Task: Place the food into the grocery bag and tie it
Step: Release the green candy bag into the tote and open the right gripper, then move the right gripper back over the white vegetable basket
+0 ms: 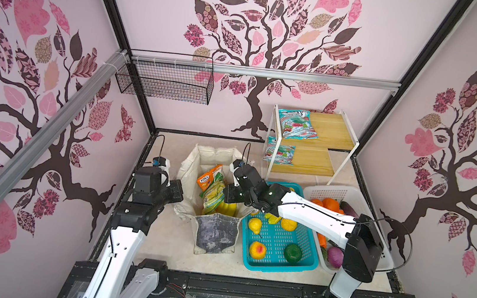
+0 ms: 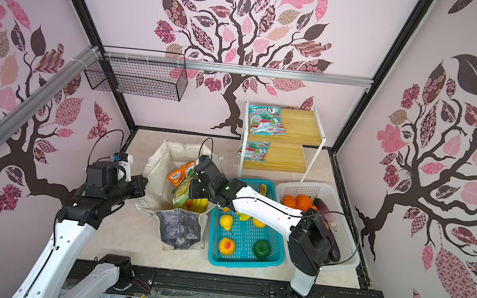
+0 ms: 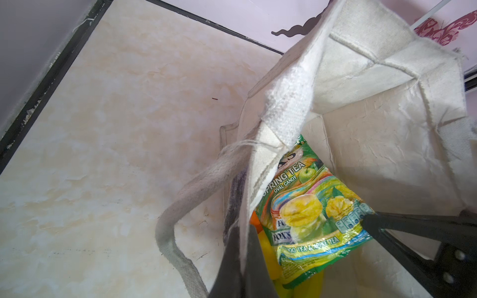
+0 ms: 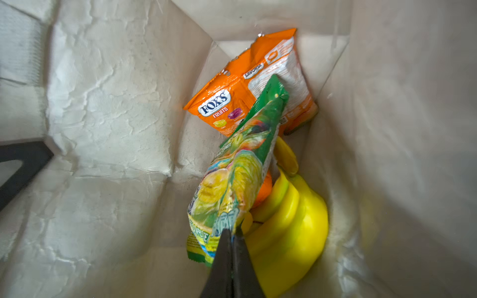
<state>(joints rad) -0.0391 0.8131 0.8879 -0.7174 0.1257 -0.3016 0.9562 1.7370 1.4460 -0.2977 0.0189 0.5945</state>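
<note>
The cream grocery bag stands open on the floor, its dark printed panel facing the front. Inside lie the food items: an orange FOX'S packet, a banana bunch and a partly hidden orange. My right gripper reaches into the bag, shut on the lower edge of the green-yellow sweet packet. My left gripper is shut on the bag's left wall. A handle hangs outside.
A teal basket with several toy fruits sits right of the bag, under my right arm. A white basket of vegetables stands beyond it. A wooden shelf with sweet packets is at the back right. A wire basket hangs on the wall.
</note>
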